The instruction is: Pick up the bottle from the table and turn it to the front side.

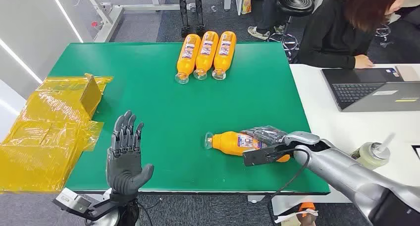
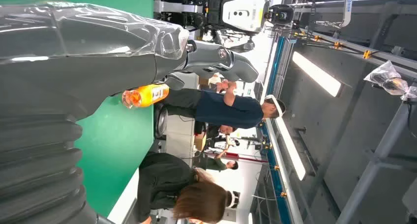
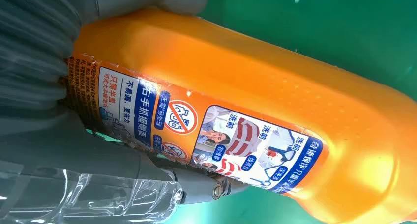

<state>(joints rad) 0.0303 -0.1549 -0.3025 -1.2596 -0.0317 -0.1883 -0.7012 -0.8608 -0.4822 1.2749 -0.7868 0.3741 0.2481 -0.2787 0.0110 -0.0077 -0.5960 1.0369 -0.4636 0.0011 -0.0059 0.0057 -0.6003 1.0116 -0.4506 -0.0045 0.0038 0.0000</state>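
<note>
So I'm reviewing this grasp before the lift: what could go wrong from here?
The right hand grips the lying bottle near its base, so the long neck end may sag or slip as it lifts. The glossy bottle under plastic-covered fingers could twist. A sprayer bottle stands beside the right arm and could be knocked.

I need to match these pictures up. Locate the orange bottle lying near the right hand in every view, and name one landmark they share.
Head view: the orange bottle lies on its side, lower centre-right, under the right hand.
Left wrist view: a small orange shape past the left hand.
Right wrist view: it spans the picture, label showing.
Shared landmark: the green table.
</note>
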